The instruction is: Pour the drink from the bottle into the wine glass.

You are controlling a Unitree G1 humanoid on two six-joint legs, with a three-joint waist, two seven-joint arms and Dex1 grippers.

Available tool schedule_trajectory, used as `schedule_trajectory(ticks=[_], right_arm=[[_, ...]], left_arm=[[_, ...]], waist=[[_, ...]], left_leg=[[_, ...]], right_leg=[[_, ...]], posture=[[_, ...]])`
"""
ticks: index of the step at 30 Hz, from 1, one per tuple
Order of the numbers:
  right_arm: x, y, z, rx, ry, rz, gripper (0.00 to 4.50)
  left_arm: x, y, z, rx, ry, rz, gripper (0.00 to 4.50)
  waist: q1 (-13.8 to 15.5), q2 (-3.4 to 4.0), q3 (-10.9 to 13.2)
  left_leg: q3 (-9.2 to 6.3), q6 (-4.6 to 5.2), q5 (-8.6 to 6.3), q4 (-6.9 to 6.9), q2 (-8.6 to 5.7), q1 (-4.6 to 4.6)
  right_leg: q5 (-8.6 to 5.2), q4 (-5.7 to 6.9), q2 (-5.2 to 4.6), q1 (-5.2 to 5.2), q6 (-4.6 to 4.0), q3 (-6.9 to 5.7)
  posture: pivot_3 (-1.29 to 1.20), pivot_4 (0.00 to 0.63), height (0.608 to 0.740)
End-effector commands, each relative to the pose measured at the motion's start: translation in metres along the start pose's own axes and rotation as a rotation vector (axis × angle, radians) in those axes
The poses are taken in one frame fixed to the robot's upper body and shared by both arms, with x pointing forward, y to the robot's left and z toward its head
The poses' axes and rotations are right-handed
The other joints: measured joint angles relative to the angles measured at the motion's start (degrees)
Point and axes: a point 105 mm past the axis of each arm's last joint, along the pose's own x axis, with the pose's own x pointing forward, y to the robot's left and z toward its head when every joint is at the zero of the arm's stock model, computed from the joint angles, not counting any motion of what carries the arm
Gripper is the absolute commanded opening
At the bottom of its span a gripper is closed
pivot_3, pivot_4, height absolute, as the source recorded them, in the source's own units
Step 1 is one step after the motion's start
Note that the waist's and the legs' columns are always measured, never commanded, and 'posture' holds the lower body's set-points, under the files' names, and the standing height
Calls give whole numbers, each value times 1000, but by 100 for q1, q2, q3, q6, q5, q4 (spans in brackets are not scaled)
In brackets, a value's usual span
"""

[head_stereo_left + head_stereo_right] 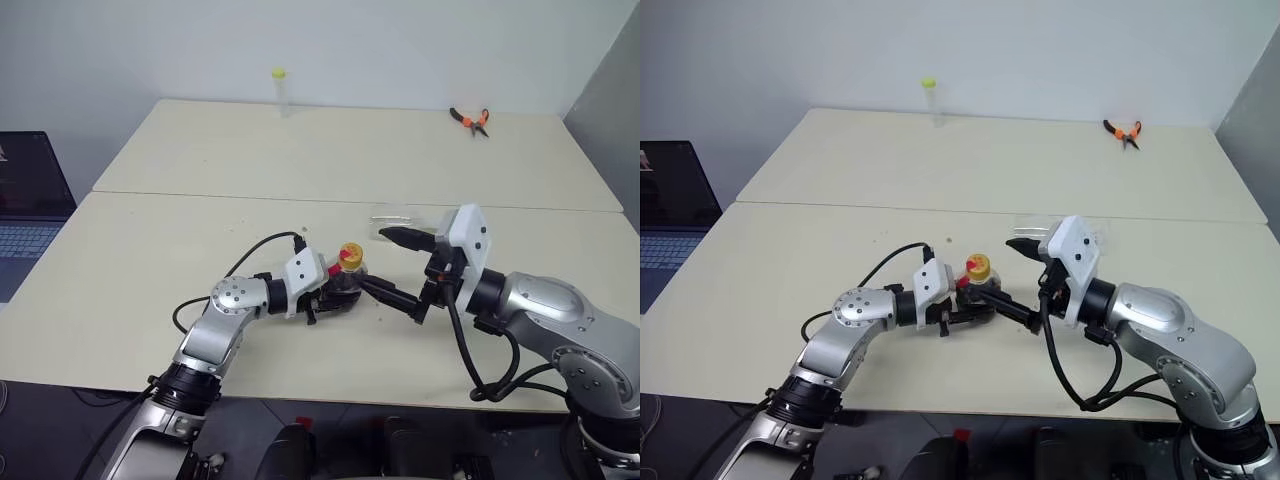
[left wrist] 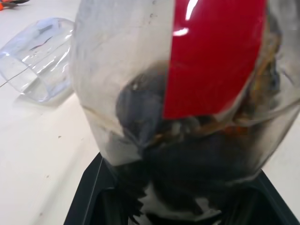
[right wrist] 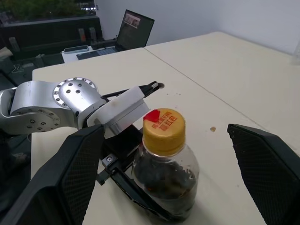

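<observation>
Bottle (image 3: 164, 180): small, squat, clear plastic with a ribbed yellow-orange cap (image 3: 163, 127) and red label band (image 2: 215, 51), dark drink (image 3: 161, 187) inside, upright just above the pale matte surface (image 1: 150, 300) near its front edge, clamped low on its body in the left end effector (image 1: 335, 297). Right end effector (image 1: 398, 268) close beside the bottle, black fingers spread wide on either side of the cap, gripping nothing and touching nothing. Wine glass (image 2: 40, 58), clear and colourless, rounded bowl lying tilted on the surface just behind.
</observation>
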Motion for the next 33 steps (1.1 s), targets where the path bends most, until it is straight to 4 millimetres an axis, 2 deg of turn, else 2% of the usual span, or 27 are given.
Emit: schedule_trajectory(ticks=[1, 9, 12, 18, 20, 27, 30, 33], right_arm=[[5, 3, 7, -39, -24, 2, 4500], [13, 1, 3, -54, -25, -11, 4500], [16, -1, 4, -61, -29, -23, 3861], [17, -6, 5, -78, -25, -43, 1725], [17, -7, 4, -86, -19, -41, 1160], [15, -6, 3, -117, 6, -4, 1164], [13, -8, 0, -146, 30, 85, 1164], [9, -19, -5, -201, 93, 211, 1164]], left_arm=[[6, -4, 18, 53, -44, -34, 1751], [8, -5, 18, 58, -44, -39, 1688], [8, -5, 19, 59, -44, -38, 1688], [6, -6, 17, 59, -39, -37, 1660], [6, -6, 17, 59, -39, -36, 1660], [7, -6, 22, 55, -54, -36, 1261], [6, -9, 28, 50, -69, -69, 1107], [4, -19, 33, 51, -74, -138, 978]], waist=[[2, 0, 0], [2, 0, 0], [2, 0, 0], [2, 0, 0], [2, 0, 0], [2, 0, 0], [0, 0, 0], [-15, 3, 2]], left_leg=[[1, 0, 0, 1, -1, 0], [-2, 0, 0, 2, -1, 1], [-2, 0, 0, 2, -1, 1], [-3, -2, 1, 2, -1, 1], [-3, -7, 4, 2, -1, 1], [-2, -13, 8, 2, -1, 1], [0, -12, 7, 3, -2, 1], [5, 2, 0, 3, -3, 2]], right_leg=[[0, -1, -1, 0, 0, 0], [0, 2, -1, 0, 0, -2], [0, 2, -1, 0, 0, -2], [0, 2, -1, 0, 0, -3], [0, 2, -1, 0, 0, -2], [0, 2, -1, 0, 0, -2], [0, 2, -1, 0, 0, -1], [0, 2, 3, 1, 0, -3]], posture=[[0, 150, 740], [0, 150, 740], [0, 150, 740], [0, 150, 740], [0, 150, 740], [0, 150, 740], [0, 150, 740], [0, 150, 740]])
